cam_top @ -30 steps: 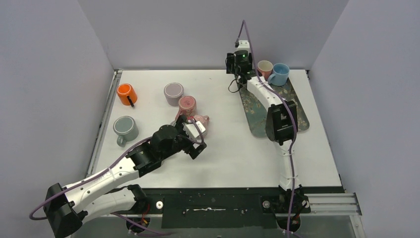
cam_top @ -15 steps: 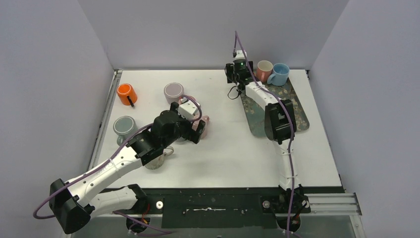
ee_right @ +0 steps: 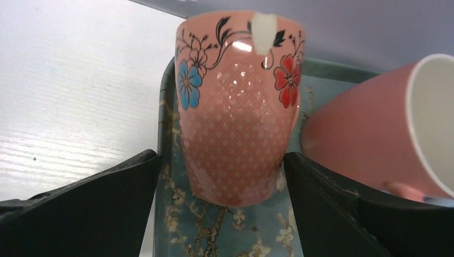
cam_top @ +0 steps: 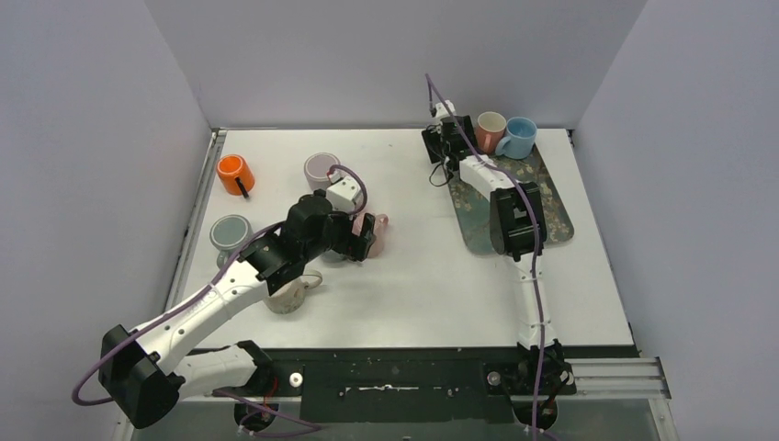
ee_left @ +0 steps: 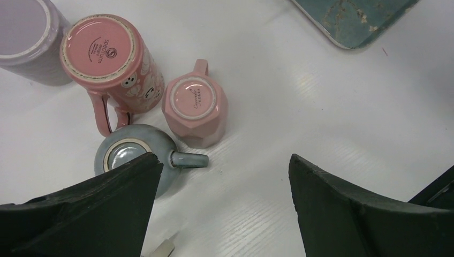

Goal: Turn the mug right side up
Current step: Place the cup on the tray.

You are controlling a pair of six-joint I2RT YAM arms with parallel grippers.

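While my left gripper hangs open above the tabletop, a small pink mug stands upside down at the frame's centre, just beside a taller overturned pink mug at upper left. My right gripper is open too, its fingers either side of a floral mug standing on the patterned tray.
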